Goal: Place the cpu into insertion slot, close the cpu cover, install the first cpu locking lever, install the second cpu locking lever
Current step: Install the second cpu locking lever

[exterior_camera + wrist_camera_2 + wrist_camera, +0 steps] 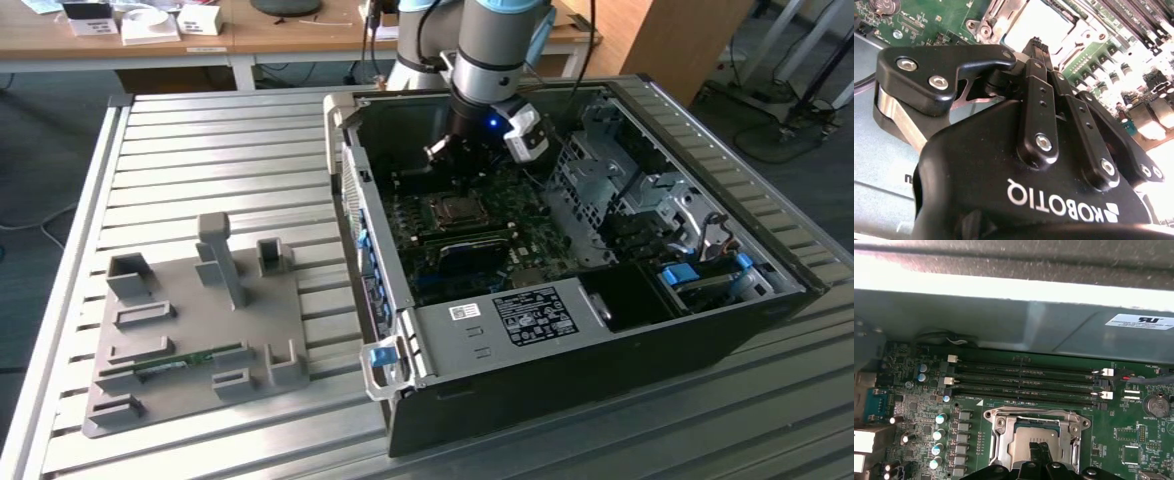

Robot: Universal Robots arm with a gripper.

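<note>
An open computer case (587,290) lies on its side on a ribbed metal table (200,160), with the green motherboard (914,405) facing up. Near the board's middle sits the insertion slot (455,210), a square socket. In the first wrist view the cpu (1030,441), a flat square chip with a pale silver-grey top, lies level inside that slot, its edges square with the socket. The cpu cover (1035,416), a thin silvery metal plate with a large square window, lies around the chip like a frame. 4 long black memory slots (1024,380) run side by side just beyond the socket, parallel to its nearer edge.

The gripper (1040,452), black with bolted link bars, hangs directly above the chip. Its fingertips are pressed together, clenched, with nothing between them. Whether they touch the chip's top cannot be told.

On the exterior view's left, a grey plastic fixture (200,330) rests on the table, well apart from the case.
</note>
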